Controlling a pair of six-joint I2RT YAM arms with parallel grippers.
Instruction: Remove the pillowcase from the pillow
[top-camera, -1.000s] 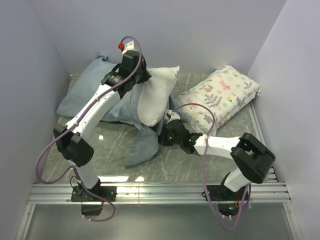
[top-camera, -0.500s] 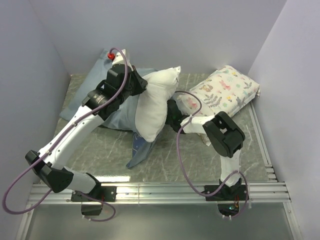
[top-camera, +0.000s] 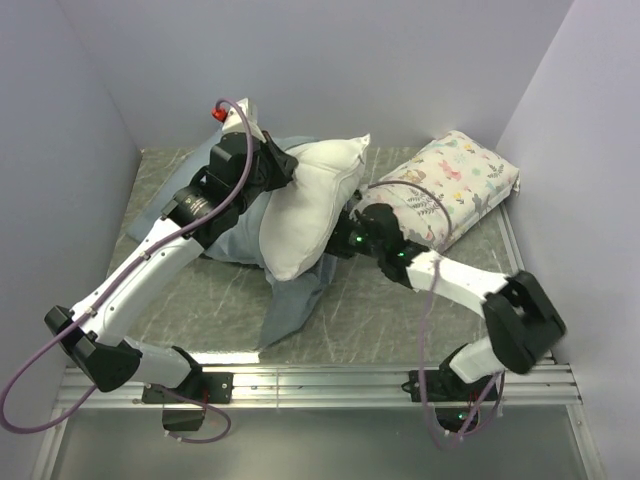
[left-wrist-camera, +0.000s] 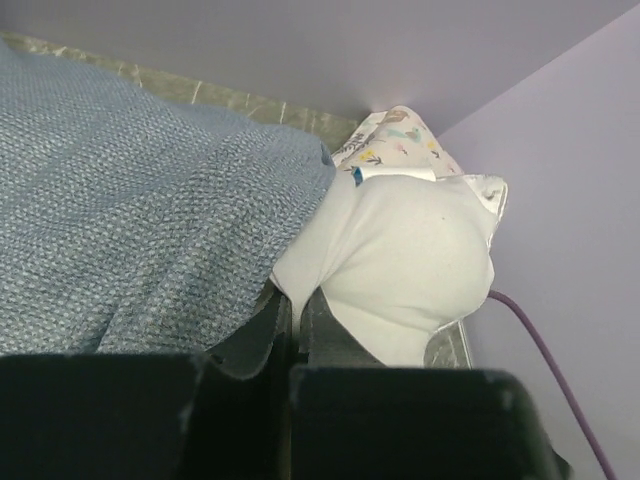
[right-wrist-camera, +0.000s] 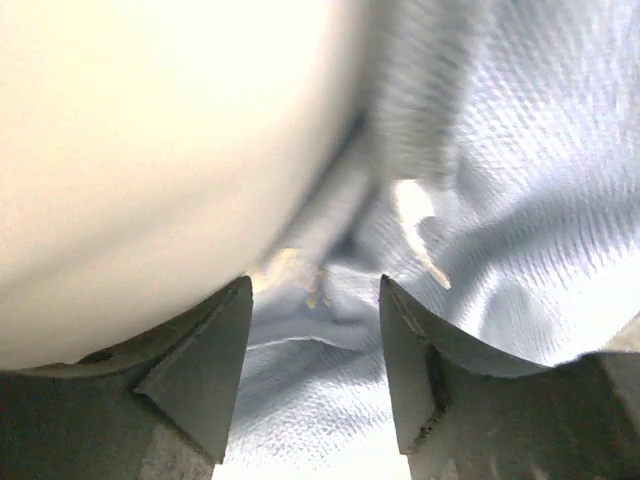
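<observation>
Right end effector (top-camera: 347, 238) now against pillow (top-camera: 310, 200)

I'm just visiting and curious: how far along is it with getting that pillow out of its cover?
Mostly done: the white pillow bulges largely clear of the grey-blue pillowcase. In hand: left jaws pinch the pillow's edge, right jaws open over the cloth. Left: pulling off the overlapping part.

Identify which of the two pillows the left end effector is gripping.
The plain white pillow, resting against the blue-grey pillowcase; the flower-printed pillow lies apart by the right wall.
</observation>
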